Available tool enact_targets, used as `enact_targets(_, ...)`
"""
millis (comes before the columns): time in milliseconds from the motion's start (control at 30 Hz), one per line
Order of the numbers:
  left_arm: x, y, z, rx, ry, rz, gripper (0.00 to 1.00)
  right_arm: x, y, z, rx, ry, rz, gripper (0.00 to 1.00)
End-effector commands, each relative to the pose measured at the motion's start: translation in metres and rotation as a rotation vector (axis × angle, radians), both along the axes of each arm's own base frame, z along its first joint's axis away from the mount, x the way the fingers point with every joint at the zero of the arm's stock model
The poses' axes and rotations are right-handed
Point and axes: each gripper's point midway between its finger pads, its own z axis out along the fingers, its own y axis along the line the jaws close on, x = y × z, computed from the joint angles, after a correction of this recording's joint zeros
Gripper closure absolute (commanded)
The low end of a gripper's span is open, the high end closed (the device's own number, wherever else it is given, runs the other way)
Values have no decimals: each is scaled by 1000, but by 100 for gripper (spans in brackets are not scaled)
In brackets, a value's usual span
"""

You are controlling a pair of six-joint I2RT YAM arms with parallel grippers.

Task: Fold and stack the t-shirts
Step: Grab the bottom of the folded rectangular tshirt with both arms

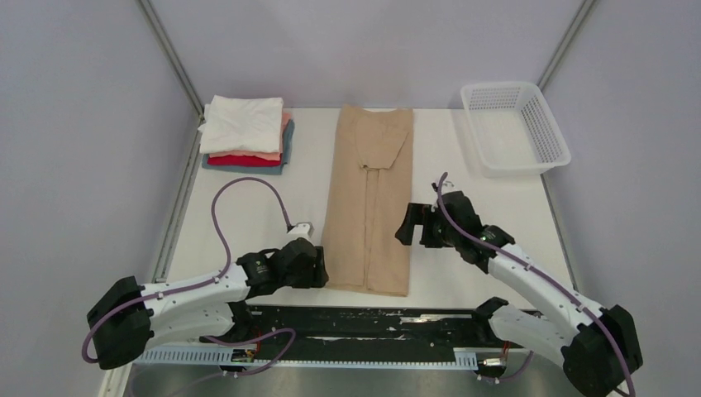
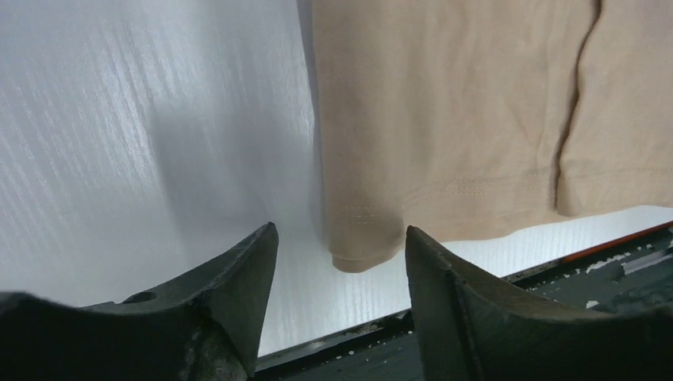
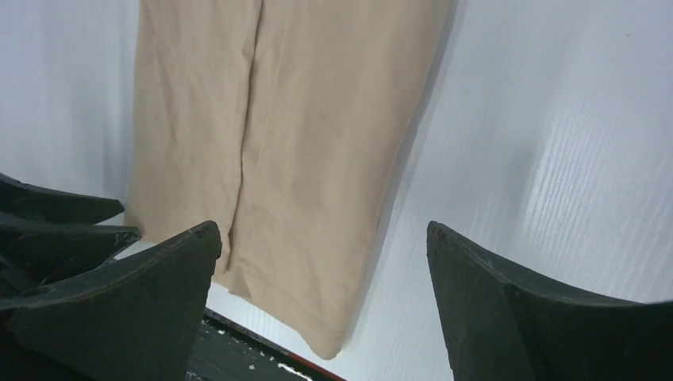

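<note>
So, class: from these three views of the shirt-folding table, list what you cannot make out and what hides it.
Left wrist view: whether the left gripper touches the tan shirt; its corner sits between the open fingers, depth unclear.
Top view: that gripper's fingertips, hidden under its own wrist.
Top view: the folded stack's lower shirts, only edges showing beneath the white shirt.
</note>
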Motion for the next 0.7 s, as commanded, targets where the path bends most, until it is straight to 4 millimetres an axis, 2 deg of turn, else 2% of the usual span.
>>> enact_targets(0,3,-6,-9,-27,15,23,38,-34,3,-4,103,72,-7,1)
enact_targets(100,3,-3,-17,4,33,36,51,-60,8,-16,112,129,62,3)
enact_targets(133,3,-3,-17,7,34,39,60,-71,7,-22,94,166,80,4)
enact_targets(200,3,-1,-21,21,41,50,69,-88,4,-34,55,223,97,6)
enact_targets(300,5,-1,-23,18,34,63,82,-108,5,-50,36,279,113,10)
enact_targets(333,7,-2,-23,14,34,68,93,-113,6,-54,36,296,120,12)
enact_targets(367,7,-2,-24,15,35,73,97,-117,7,-57,35,312,127,15)
enact_targets(400,8,-2,-24,12,34,78,100,-119,9,-58,38,320,132,16)
enact_targets(667,6,-5,-22,-20,27,65,100,-131,24,-71,78,371,172,37)
